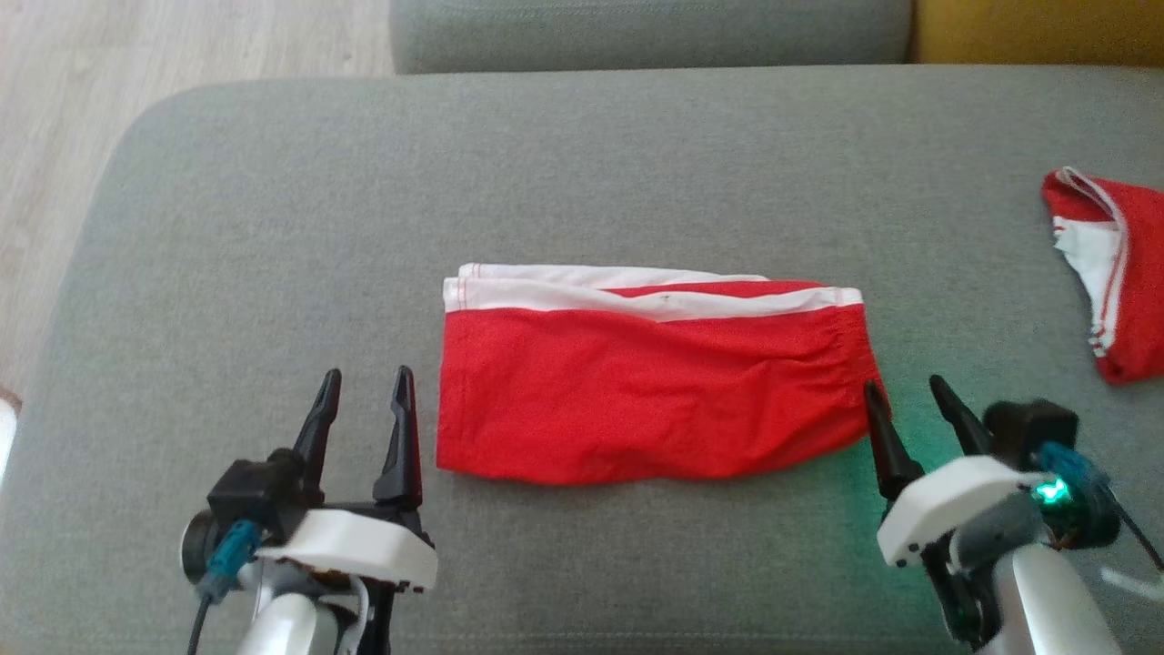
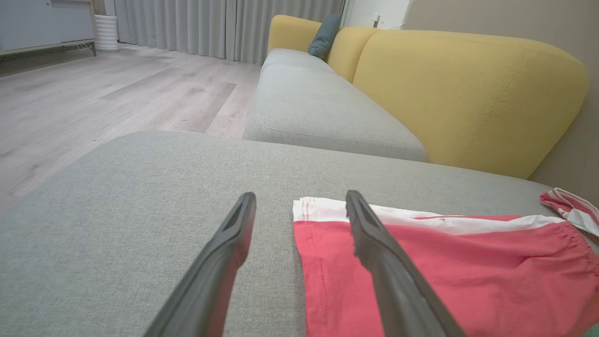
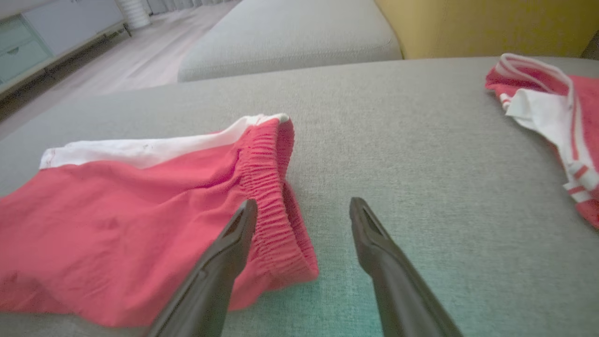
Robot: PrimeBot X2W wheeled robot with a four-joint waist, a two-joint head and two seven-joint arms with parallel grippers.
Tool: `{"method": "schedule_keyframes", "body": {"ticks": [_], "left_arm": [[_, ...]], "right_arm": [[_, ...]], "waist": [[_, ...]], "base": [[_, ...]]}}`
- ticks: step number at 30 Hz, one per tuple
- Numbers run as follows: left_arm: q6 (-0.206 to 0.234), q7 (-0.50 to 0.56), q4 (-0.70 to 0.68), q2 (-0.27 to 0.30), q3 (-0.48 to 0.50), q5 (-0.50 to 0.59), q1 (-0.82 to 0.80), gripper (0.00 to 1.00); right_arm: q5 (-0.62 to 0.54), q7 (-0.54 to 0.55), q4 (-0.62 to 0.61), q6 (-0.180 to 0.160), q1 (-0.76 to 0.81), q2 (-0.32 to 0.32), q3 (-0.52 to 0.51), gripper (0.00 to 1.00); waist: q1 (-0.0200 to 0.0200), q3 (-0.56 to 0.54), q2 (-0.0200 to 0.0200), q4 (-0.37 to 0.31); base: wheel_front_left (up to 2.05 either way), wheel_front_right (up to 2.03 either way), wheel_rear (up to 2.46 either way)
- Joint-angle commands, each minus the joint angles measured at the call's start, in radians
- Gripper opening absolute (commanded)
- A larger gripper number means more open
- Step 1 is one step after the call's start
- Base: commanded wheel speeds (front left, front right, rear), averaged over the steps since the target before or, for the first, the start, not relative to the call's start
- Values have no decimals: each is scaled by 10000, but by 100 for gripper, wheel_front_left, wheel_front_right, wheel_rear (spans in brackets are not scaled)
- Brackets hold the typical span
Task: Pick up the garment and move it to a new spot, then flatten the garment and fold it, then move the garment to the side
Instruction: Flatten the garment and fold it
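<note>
The garment (image 1: 650, 391) is a pair of red shorts with a white band, lying folded flat in the middle of the grey cushion (image 1: 273, 227). It also shows as the garment (image 2: 449, 267) in the left wrist view and the garment (image 3: 131, 220) in the right wrist view. My left gripper (image 1: 364, 375) stands open just off its left edge, nothing between the fingers. My right gripper (image 1: 907, 384) is open at the elastic waistband on the right edge, holding nothing. In the wrist views the left gripper (image 2: 299, 196) and the right gripper (image 3: 303, 203) are both spread wide.
A second red and white garment (image 1: 1114, 273) lies crumpled at the cushion's right side. Behind are another grey seat cushion (image 2: 318, 112) and a yellow sofa back (image 2: 468, 93). Wooden floor (image 1: 55, 136) lies beyond the cushion's rounded left edge.
</note>
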Motion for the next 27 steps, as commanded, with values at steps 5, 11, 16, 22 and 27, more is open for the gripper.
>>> {"method": "schedule_keyframes", "body": {"ticks": [5, 11, 16, 22, 27], "left_arm": [[-105, -121, -335, -116, 455, 165, -510, 100], [-189, -121, -284, -207, 555, 245, -671, 100], [-243, -121, -244, -257, 633, 323, -764, 100], [-276, -122, -257, -297, 726, 399, -813, 100], [-316, -122, -300, -316, 735, 446, -812, 100]], "right_arm": [[171, 1326, 285, 65, -995, -125, 371, 100], [1170, 2507, 1011, 65, -1562, -493, 521, 100], [2086, 3252, 1344, 65, -1944, -889, 1052, 0], [3049, 3713, 1145, 65, -2200, -1644, 1335, 0], [3366, 3949, 570, 65, -2262, -2482, 961, 0]], "waist": [[0, 419, 0, 321], [0, 763, 0, 493], [0, 903, 0, 507], [0, 932, 0, 255], [0, 935, 0, -61]], "base": [[0, 0, 0], [0, 0, 0], [0, 0, 0], [0, 0, 0], [0, 0, 0]]}}
